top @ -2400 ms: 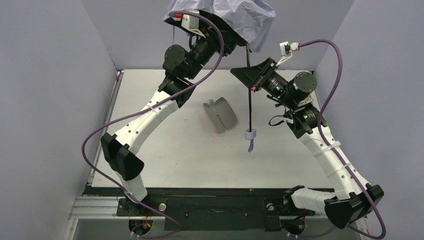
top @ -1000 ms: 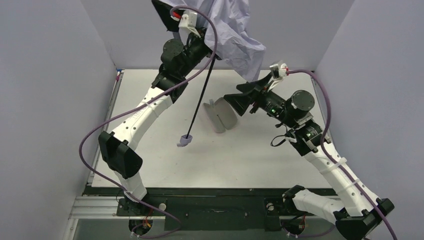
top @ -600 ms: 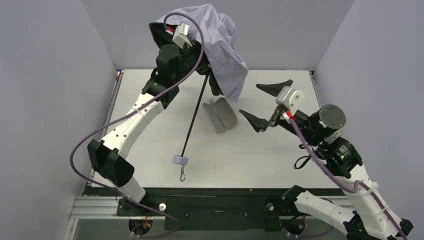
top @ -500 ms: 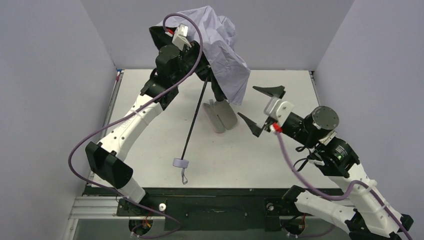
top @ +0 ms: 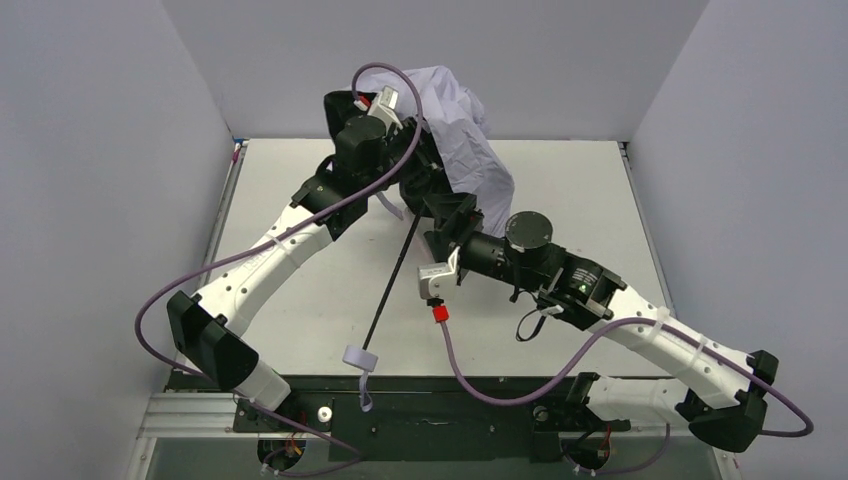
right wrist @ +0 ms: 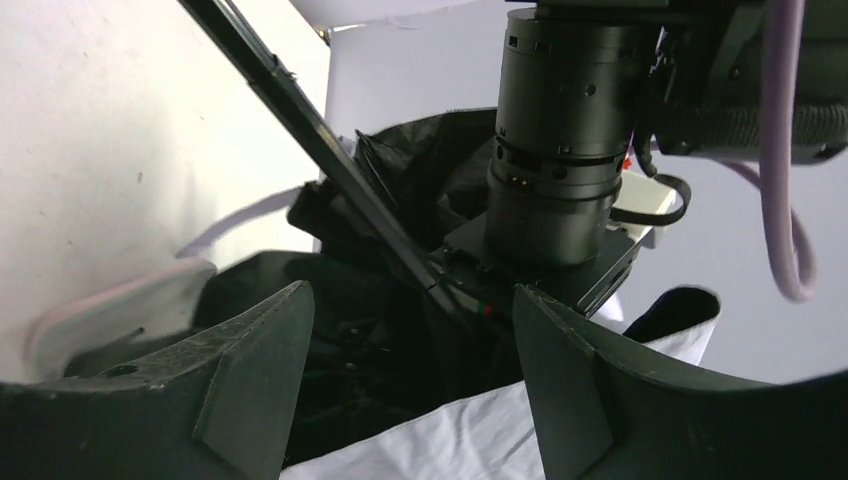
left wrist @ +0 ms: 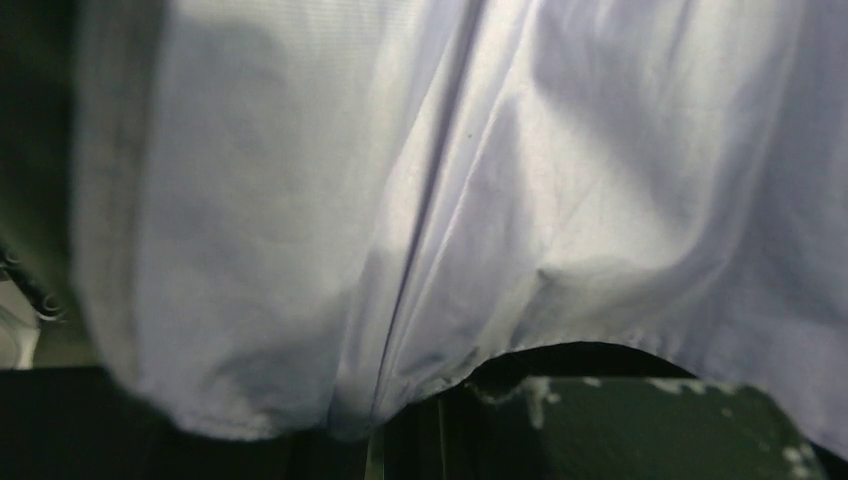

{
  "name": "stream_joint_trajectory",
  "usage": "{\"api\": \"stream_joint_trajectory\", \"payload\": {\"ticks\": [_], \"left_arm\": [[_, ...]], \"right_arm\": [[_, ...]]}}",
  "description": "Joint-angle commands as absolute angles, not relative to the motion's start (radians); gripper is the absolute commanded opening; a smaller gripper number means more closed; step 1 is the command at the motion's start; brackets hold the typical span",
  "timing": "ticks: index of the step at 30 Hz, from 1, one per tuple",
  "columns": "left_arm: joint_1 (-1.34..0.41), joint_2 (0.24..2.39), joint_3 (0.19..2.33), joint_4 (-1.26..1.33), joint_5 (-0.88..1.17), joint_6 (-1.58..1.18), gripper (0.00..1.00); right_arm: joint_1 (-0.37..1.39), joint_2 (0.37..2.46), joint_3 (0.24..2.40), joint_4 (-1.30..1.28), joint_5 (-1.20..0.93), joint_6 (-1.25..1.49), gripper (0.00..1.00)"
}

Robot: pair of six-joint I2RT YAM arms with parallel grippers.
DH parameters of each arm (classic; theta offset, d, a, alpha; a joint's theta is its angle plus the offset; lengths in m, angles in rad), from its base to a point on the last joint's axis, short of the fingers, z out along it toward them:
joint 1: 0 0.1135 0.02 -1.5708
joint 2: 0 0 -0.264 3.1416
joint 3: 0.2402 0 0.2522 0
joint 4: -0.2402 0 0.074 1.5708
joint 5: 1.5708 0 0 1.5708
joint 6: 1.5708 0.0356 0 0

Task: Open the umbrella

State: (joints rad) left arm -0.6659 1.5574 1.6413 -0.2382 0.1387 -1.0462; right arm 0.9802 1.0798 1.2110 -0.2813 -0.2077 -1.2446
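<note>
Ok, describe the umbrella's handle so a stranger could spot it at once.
Find the near edge of the white table, left of centre. A thin black shaft slants down toward it from the bunched lavender canopy. The handle is the small lavender cap at the shaft's lower end, with a strap loop dangling.

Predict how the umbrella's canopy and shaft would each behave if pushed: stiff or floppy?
The canopy probably gives way limply: it hangs in loose folds and creases. The thin black shaft looks rigid, running straight to the handle, yet hanging so it would likely swing if nudged.
</note>
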Motion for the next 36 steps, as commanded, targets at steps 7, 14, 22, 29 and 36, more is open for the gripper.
{"api": "stream_joint_trajectory", "payload": {"ticks": [7, 14, 22, 29, 36], "left_arm": [[-0.694, 1.461, 1.615, -0.202, 0.105, -1.057, 0.00], [-0.685, 1.441, 1.585, -0.221, 0.109, -1.017, 0.13], [-0.551, 1.410, 1.560, -0.143, 0.293, -0.792, 0.84], [-0.392, 1.440, 1.687, -0.106, 0.547, -0.641, 0.97], [-0.220, 1.360, 1.590, 0.112, 0.545, -0.647, 0.97]], "right_arm": [[0.996, 1.154, 1.199, -0.193, -0.217, -1.504, 0.50], [0.984, 1.159, 1.194, -0.170, -0.227, -1.487, 0.00], [0.859, 1.090, 1.263, -0.025, -0.253, -0.936, 0.00], [0.732, 1.052, 1.249, 0.108, -0.202, -0.524, 0.00], [0.453, 1.094, 1.384, 0.263, -0.077, -0.107, 0.00]]}}
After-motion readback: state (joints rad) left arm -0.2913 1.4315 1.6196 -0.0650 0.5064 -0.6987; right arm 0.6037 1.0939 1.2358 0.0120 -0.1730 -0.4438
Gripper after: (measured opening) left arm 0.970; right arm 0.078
